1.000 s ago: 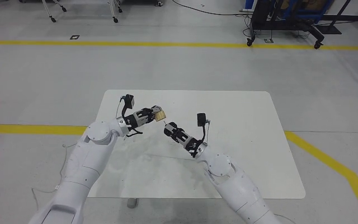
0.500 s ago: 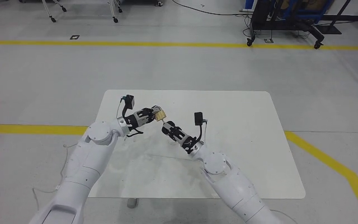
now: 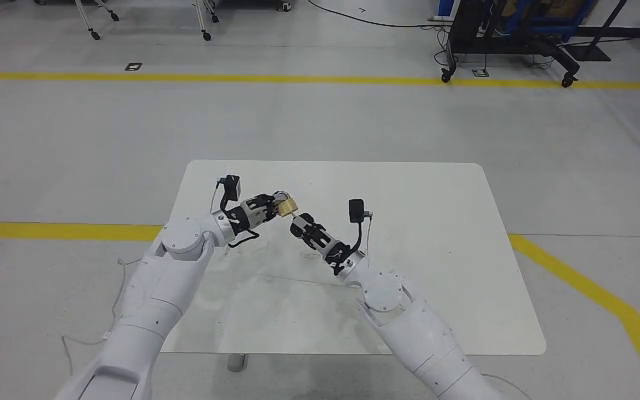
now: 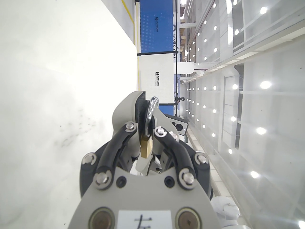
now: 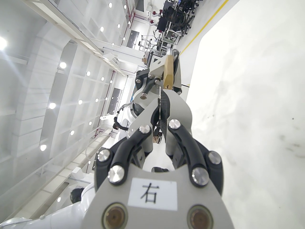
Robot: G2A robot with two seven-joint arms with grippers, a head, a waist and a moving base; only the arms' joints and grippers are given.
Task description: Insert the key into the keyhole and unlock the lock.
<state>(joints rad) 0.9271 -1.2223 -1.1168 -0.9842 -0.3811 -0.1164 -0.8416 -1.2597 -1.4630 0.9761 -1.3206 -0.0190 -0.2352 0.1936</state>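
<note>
Above the table (image 3: pixel 440 200), left claw (image 4: pixel 147 107) clamps the lock (image 4: pixel 146 147); right claw (image 5: pixel 163 96) pinches the key (image 5: pixel 159 106), tip at the lock's base.

A small brass padlock (image 5: pixel 168 73) with a silver shackle (image 4: pixel 152 109) is held clear of the white table (image 3: pixel 440 300), over its left half and nearer its far edge. It is clamped in the left gripper (image 4: pixel 149 110). A thin metal key (image 5: pixel 160 107) is pinched edge-on in the right gripper (image 5: pixel 162 97). Its tip lies at the padlock's keyhole end; whether it has entered cannot be told.
</note>
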